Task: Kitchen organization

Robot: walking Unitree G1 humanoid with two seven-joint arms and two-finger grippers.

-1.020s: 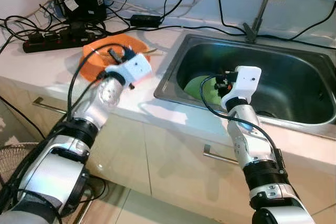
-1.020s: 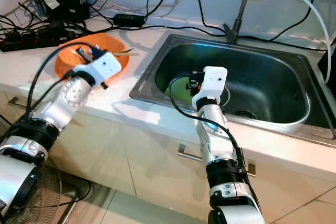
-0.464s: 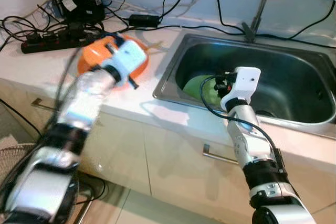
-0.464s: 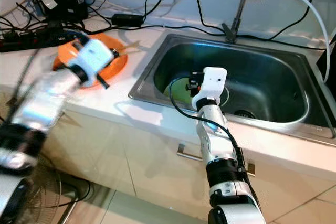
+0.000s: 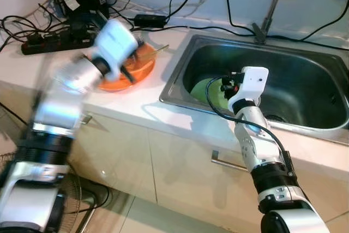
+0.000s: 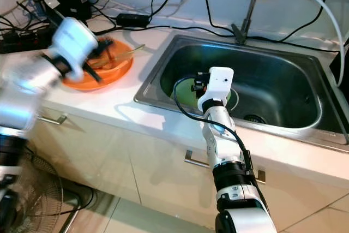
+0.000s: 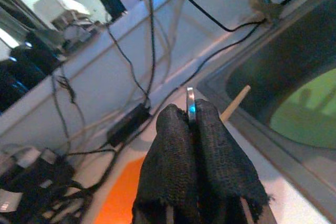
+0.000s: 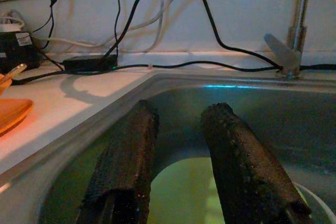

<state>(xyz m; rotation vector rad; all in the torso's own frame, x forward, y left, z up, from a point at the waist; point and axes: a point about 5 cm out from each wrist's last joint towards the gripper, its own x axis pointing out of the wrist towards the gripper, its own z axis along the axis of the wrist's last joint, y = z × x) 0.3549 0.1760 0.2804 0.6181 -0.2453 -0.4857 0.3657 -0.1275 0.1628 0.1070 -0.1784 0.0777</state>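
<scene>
An orange plate (image 5: 140, 68) lies on the white counter left of the sink, with a wooden stick (image 5: 158, 51) poking off its rim toward the sink. My left gripper (image 5: 132, 58) is motion-blurred over that plate. In the left wrist view, the left gripper (image 7: 191, 114) is shut on a thin silver metal utensil (image 7: 190, 97) seen edge-on. A green plate (image 5: 206, 88) rests in the steel sink (image 5: 305, 64). My right gripper (image 8: 181, 111) hovers open over the sink's near edge, above the green plate (image 8: 184, 192), holding nothing.
A black power strip (image 5: 49, 41), an adapter box (image 5: 82, 5) and many cables crowd the counter's back left. The faucet (image 5: 270, 4) rises behind the sink. A drain (image 6: 252, 118) sits right of the green plate. Cabinet handles (image 5: 226, 161) run below the counter.
My left arm has swung up and back to the left across the orange plate, now blurred with motion. The right arm has barely shifted.
</scene>
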